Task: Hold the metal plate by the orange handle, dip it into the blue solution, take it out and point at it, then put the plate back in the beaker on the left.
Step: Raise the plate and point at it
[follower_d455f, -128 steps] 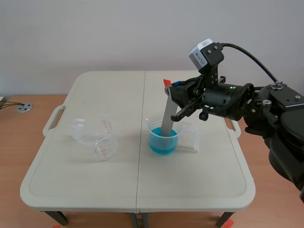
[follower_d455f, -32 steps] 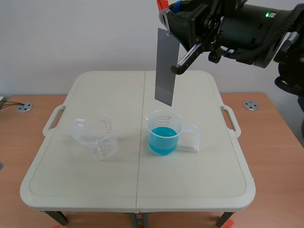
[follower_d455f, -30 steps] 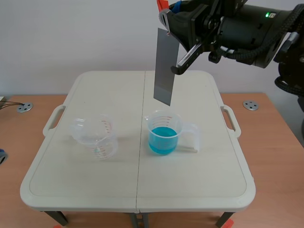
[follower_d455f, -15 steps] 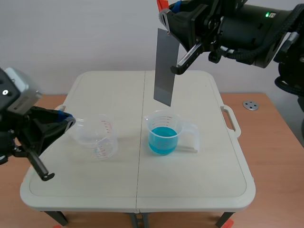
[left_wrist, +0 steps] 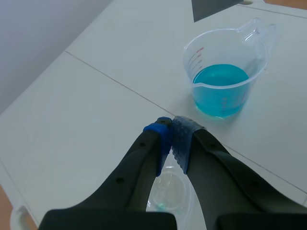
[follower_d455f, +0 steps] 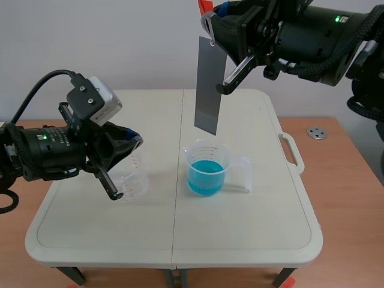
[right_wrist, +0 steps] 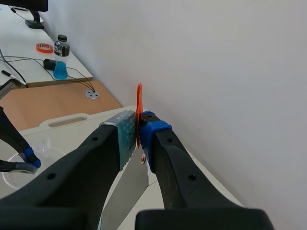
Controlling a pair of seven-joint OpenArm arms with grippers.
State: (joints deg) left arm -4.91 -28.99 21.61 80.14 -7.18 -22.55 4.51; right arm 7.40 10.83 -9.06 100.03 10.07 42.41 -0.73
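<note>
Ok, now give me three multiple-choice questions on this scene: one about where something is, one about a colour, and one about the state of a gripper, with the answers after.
1. Where is the metal plate?
A. In the air above the beaker of blue liquid
B. Lying on the floor
C. Dipped in the liquid

2. What colour is the plate's handle?
A. Green
B. Orange
C. White

3. How is the left gripper?
A. Wide open
B. Shut on the plate
C. Shut on nothing

Answers:
1 A: the plate hangs from the right gripper, its lower edge clear of the beaker's rim.
2 B: the strip pinched between the right gripper's pads is orange.
3 C: its fingers meet with nothing between them, above the empty beaker.
</note>
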